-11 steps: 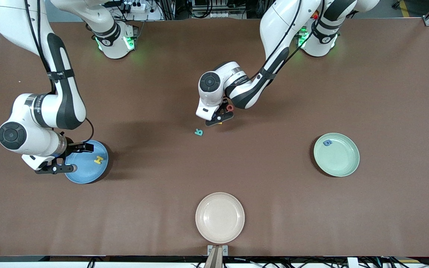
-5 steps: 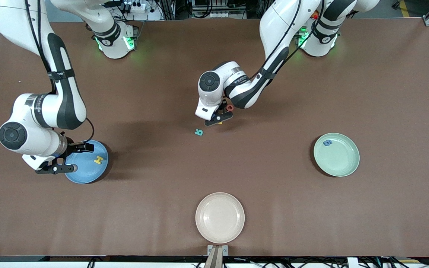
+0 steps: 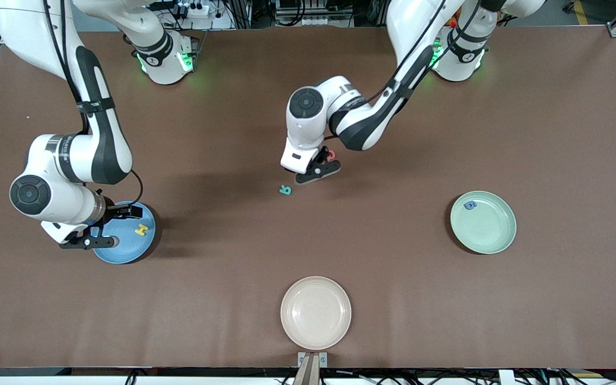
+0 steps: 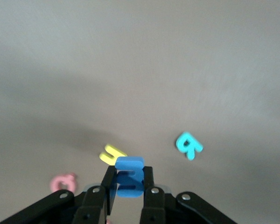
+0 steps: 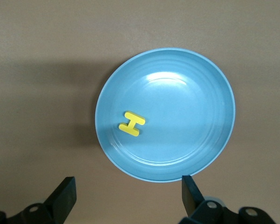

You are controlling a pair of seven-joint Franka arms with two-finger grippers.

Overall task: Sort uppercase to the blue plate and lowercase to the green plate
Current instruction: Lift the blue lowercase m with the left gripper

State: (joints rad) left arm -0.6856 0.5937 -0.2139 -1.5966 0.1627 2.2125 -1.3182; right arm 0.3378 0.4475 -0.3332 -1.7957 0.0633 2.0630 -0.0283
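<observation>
- Flat foam letters lie on a matte brown surface (image 3: 393, 267); the three plates are round, smooth and rimmed.
- Left end effector (image 4: 129, 186), up over the middle letters, pinches a blue foam letter (image 4: 129, 177); which letter, I cannot tell.
- Only the left wrist view shows the yellow letter (image 4: 112, 153); the teal R (image 3: 285, 190) and a red letter (image 3: 331, 155) lie nearby.
- Right end effector (image 5: 128, 193) hangs spread wide over the blue plate (image 3: 145, 243), where the yellow H (image 5: 132, 123) lies.
- The green plate (image 3: 492, 235) holds a blue letter (image 3: 470, 205); the cream plate (image 3: 316, 313) sits nearest the camera.
</observation>
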